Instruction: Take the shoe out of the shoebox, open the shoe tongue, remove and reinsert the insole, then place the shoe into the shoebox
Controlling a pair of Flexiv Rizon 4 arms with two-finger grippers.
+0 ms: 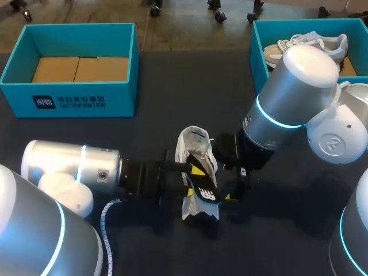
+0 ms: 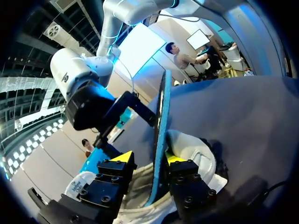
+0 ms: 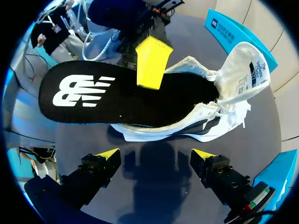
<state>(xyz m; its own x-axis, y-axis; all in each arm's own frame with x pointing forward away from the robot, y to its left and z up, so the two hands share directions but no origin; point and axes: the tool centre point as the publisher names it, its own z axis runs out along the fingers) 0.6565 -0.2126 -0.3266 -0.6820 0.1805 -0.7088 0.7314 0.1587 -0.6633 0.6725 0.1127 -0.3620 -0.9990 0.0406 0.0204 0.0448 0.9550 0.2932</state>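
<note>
Two teal boxes are noted in the head view: the left shoebox (image 1: 69,99) at the far left corner of the bench (image 1: 172,86), showing only its brown cardboard floor, and the right shoebox (image 1: 256,53) at the far right corner, with a second shoe (image 1: 310,45) lying in it. The white shoe (image 1: 194,145) is recorded outside both boxes, at the middle of the bench, nearer its front edge. A black insole (image 1: 205,188) sticks partly out of it. The left gripper (image 1: 192,172) meets the shoe from the left and the right gripper (image 1: 233,184) sits just beside it on the right. In the left wrist view, the insole (image 2: 161,135) is seen edge-on, blue-rimmed, pinched from both sides between the left gripper's (image 2: 149,157) yellow tips, with the shoe (image 2: 196,151) under and beside them. In the right wrist view, the right gripper's (image 3: 156,154) fingers are spread wide with nothing between them, only bare bench. Ahead of them the shoe (image 3: 224,100) is upright, its tongue (image 3: 245,70) folded back. The insole (image 3: 117,98) is drawn largely out of the shoe, and one yellow fingertip (image 3: 150,63) of the left gripper is pressed on its face.
</note>
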